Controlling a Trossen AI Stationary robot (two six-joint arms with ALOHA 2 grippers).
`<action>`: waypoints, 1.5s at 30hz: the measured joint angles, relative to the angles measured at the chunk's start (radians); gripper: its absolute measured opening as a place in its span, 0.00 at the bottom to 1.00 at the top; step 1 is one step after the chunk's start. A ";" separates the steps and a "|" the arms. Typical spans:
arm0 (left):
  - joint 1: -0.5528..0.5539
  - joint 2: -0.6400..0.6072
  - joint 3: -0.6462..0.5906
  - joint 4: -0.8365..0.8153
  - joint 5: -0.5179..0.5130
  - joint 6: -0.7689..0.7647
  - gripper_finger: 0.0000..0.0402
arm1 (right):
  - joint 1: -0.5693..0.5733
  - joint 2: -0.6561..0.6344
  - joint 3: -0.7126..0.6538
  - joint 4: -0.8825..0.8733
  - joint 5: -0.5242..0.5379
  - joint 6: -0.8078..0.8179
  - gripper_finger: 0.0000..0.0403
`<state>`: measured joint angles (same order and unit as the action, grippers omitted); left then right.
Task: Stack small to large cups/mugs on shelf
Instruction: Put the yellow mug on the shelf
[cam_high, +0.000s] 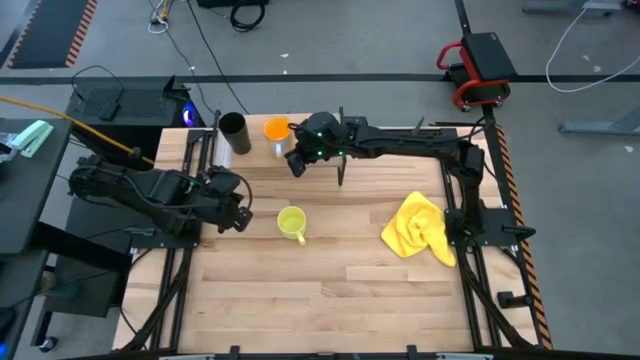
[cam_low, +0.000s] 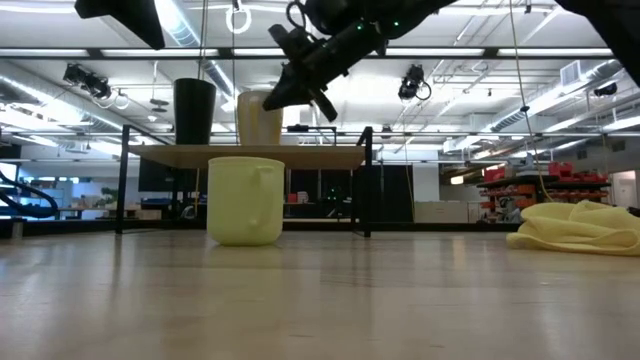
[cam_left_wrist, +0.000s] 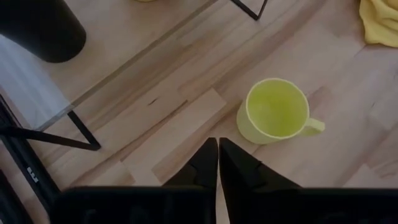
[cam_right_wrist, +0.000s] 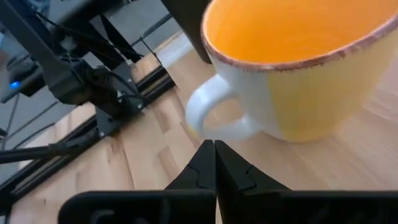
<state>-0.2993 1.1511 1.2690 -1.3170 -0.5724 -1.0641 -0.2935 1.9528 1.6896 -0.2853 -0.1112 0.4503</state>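
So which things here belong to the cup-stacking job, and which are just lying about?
Part of the job:
- black cup, on the shelf
- orange cup, on the shelf, right gripper beside it
- yellow-green mug, on the table, left gripper beside it

Just lying about:
- yellow cloth, on the table

Right wrist view cuts the orange-lined pale ceramic mug (cam_right_wrist: 298, 68) at top and right edges; left wrist view crops the black cylindrical cup (cam_left_wrist: 38, 28) and crumpled yellow cloth (cam_left_wrist: 380, 22) at the frame's edges.
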 joint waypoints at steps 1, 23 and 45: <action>0.000 0.000 0.000 -0.001 0.000 0.000 0.05 | 0.000 0.004 0.000 -0.002 0.001 0.000 0.00; 0.000 0.000 0.000 -0.033 -0.003 0.110 0.03 | 0.153 -0.269 -0.001 -0.388 0.036 0.091 0.06; -0.081 0.043 -0.001 -0.051 -0.007 0.080 0.06 | 0.250 -0.051 -0.001 -0.403 0.066 0.228 0.22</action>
<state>-0.3798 1.1937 1.2682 -1.3683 -0.5793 -0.9839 -0.0434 1.9016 1.6886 -0.6885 -0.0450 0.6785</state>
